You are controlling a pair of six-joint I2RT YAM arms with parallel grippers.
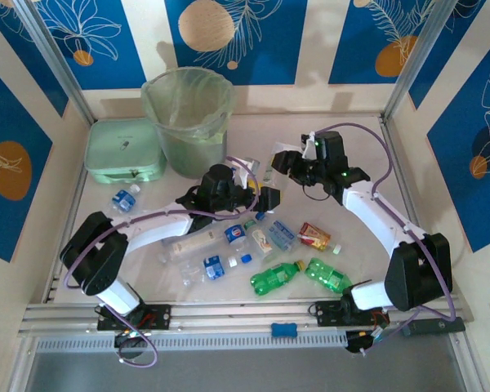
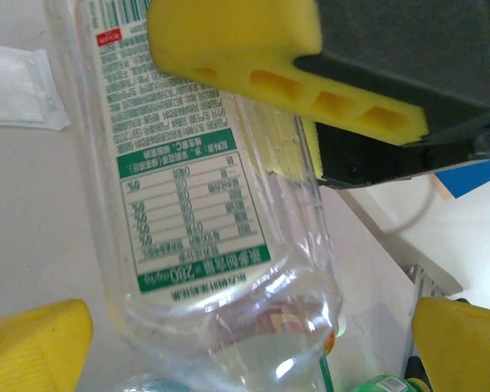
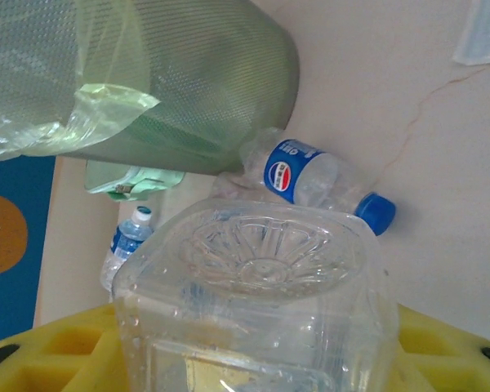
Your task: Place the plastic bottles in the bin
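Currently the right arm [image 1: 376, 216] is bent at its elbow on the near right. Its forearm reaches back-left to the middle of the counter [image 1: 367, 155], and the wrist sits just right of the bin [image 1: 192, 143]. The right fingers [image 1: 282, 162] are clamped on a clear bottle [image 3: 253, 278], yellow pads on both sides and the bottle's ribbed base facing the wrist camera.

The left arm [image 1: 159, 224] stretches low and diagonal from the near-left base to the centre. The left fingers [image 1: 265, 198] are spread wide and empty, pointing at that same clear bottle [image 2: 196, 204], green-print label up, close to the right arm's pad.

The bin stands at the back, left of centre, beside a mint box [image 1: 124, 151], with its bag liner folded over the rim. The other plastic bottles [image 1: 229, 245] lie scattered on the counter in front of the arms: a blue-label one [image 3: 310, 175] near the bin's foot, and two green bottles [image 1: 276, 278] nearer the front.
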